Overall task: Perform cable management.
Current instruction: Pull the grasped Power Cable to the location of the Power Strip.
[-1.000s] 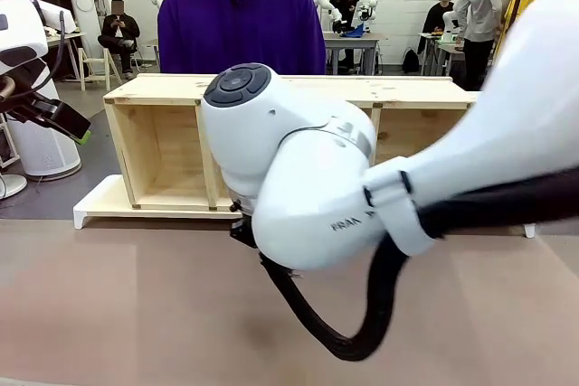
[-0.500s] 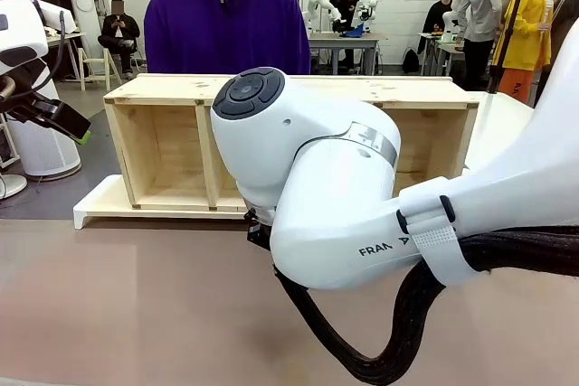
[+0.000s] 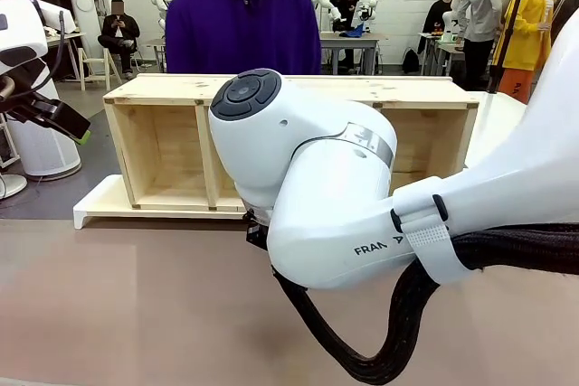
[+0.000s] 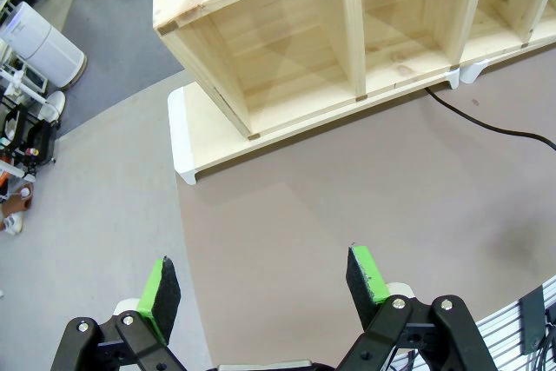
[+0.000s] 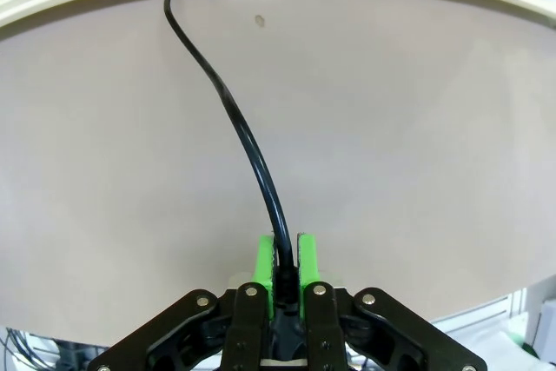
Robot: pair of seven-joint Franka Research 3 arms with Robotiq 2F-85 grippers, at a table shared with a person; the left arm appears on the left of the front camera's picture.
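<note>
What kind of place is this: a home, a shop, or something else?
Probably a robotics lab: a white robot arm grips a black cable lying on the brown table, and a person stands at the far side.

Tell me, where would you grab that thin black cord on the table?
Probably on the open stretch of the thin black cord crossing the brown table, from above, one finger each side: it's slim, and nothing crowds it there. The right hand pinches it so.
</note>
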